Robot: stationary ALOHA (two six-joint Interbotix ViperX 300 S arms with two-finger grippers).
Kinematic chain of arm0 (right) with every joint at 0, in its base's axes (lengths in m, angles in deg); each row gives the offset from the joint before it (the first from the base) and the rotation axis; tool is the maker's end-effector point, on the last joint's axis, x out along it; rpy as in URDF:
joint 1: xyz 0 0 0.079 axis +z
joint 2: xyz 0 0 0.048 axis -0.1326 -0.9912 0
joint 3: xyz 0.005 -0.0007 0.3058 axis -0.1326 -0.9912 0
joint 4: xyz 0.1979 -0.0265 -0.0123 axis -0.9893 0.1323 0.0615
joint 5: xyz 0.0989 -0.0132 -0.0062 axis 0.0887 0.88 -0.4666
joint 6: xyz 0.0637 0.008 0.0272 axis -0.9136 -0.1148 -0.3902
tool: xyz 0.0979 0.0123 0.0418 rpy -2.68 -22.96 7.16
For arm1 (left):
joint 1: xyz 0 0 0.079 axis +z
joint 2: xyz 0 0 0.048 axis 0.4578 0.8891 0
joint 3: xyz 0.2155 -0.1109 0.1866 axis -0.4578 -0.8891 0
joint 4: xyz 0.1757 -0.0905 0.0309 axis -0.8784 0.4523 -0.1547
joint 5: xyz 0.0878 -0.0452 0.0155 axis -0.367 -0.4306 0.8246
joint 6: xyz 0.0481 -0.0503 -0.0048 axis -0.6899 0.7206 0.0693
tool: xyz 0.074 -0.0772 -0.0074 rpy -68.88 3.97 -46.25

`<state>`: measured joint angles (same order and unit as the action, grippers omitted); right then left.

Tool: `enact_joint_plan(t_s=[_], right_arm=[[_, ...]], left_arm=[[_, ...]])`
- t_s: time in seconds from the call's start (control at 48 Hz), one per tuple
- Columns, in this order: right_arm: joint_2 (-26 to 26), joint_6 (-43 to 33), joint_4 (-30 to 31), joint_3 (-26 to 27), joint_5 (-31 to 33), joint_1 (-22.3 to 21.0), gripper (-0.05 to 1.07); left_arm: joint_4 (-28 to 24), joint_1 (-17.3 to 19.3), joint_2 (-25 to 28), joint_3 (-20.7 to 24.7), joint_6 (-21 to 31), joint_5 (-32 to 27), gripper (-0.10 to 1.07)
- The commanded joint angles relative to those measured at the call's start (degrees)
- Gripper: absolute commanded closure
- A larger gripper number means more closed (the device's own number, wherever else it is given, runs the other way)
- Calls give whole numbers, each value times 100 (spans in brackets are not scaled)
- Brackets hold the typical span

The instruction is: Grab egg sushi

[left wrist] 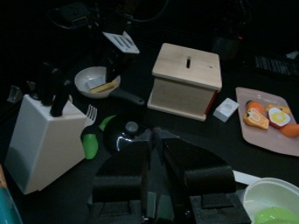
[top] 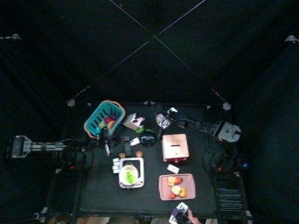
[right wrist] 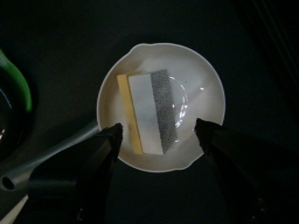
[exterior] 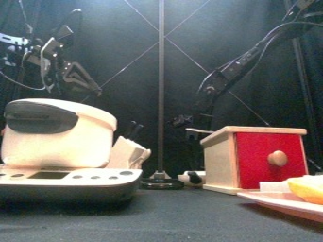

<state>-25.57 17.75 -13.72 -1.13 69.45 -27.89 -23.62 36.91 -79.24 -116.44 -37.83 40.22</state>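
**Right gripper open above the egg sushi in its white pan**

The right gripper point(right wrist: 158, 144) has its two jaws spread wide with nothing between them, poised over a small white pan point(right wrist: 205, 74). In that pan lies the egg sushi point(right wrist: 156, 107): a yellow slab along one side, with a white and grey band beside it. Neither jaw touches the pan or the sushi.

The left gripper point(left wrist: 152, 171) hangs over the table's left part; whether its jaws are apart cannot be told. Its wrist view shows the same white pan point(left wrist: 96, 81) beside a white knife block point(left wrist: 47, 144) with dark handles standing in it. A wooden box point(left wrist: 187, 77) with a slot in its top stands near, well apart from the pan. Beyond the box, a pink tray point(left wrist: 271, 122) carries a few orange and yellow food pieces.

In the front view a white pot on a hob stands on the left and the wooden box, red-fronted, on the right.
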Motion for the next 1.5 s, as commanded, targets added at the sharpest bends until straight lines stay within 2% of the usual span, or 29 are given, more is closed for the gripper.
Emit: enact_joint_plan(t_s=[0.0, 0.396, 0.646, 0.792, 0.938, 1.125, 1.479], right_arm=[[79, 9, 9, 149, -9, 9, 5], [-114, 18, 79, 123, -9, 9, 7], [-141, -9, 79, 105, 9, 18, 23], [26, -44, 88, 132, 246, 70, 33], [272, -53, 88, 149, 545, 237, 37], [554, -88, 88, 149, 659, 431, 37], [861, -97, -88, 167, 659, 545, 37]], left_arm=[[-18, 9, -9, 62, 0, 26, 41], [-18, 9, -9, 62, 0, 26, 41], [-18, 9, -18, 62, 0, 26, 41], [-18, 9, -9, 62, 0, 26, 41], [-18, 9, -9, 62, 9, 26, 41], [-18, 9, -18, 62, 9, 26, 41], [-18, 9, -9, 53, 9, 26, 41]])
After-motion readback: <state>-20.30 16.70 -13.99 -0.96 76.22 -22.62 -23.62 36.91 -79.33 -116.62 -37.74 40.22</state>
